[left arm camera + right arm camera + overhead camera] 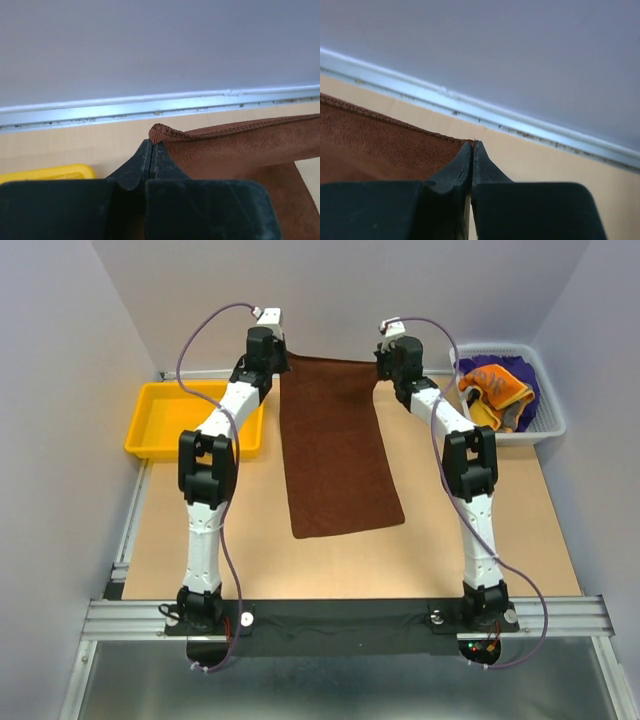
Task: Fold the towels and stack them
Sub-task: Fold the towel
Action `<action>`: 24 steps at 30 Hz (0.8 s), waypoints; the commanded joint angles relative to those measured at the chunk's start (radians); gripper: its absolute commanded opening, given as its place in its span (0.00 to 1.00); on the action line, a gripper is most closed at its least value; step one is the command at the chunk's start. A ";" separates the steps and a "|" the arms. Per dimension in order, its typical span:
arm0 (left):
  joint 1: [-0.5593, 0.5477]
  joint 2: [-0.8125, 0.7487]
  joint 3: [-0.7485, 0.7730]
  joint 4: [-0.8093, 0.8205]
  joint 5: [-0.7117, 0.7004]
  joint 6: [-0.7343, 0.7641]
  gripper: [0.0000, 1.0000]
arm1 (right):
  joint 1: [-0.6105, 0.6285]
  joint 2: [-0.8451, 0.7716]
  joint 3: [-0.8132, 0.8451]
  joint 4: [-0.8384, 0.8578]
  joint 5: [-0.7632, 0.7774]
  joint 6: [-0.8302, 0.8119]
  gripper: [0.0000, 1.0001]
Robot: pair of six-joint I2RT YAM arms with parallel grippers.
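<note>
A plain dark brown towel point(337, 445) lies stretched lengthwise down the middle of the table, its far edge lifted. My left gripper point(284, 362) is shut on its far left corner point(159, 132). My right gripper point(381, 365) is shut on its far right corner point(465, 143). The near end of the towel rests flat on the table. More towels, an orange one point(492, 388) and a deep purple one point(510, 368), lie crumpled in the white basket point(548, 420) at the far right.
A yellow tray point(165, 420) stands at the far left next to my left arm. The table's metal back rail point(150, 107) and the grey wall are just beyond both grippers.
</note>
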 commanded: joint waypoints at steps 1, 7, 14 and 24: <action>0.020 -0.157 -0.106 0.066 0.042 0.041 0.00 | -0.018 -0.145 -0.114 0.092 -0.018 -0.043 0.00; 0.020 -0.289 -0.301 0.071 0.112 0.024 0.00 | -0.019 -0.298 -0.344 0.116 -0.068 -0.050 0.01; 0.017 -0.478 -0.534 0.034 0.167 -0.040 0.00 | -0.018 -0.527 -0.625 0.121 -0.074 -0.033 0.00; -0.001 -0.737 -0.913 -0.041 0.212 -0.195 0.00 | -0.016 -0.866 -1.042 0.099 -0.105 0.053 0.01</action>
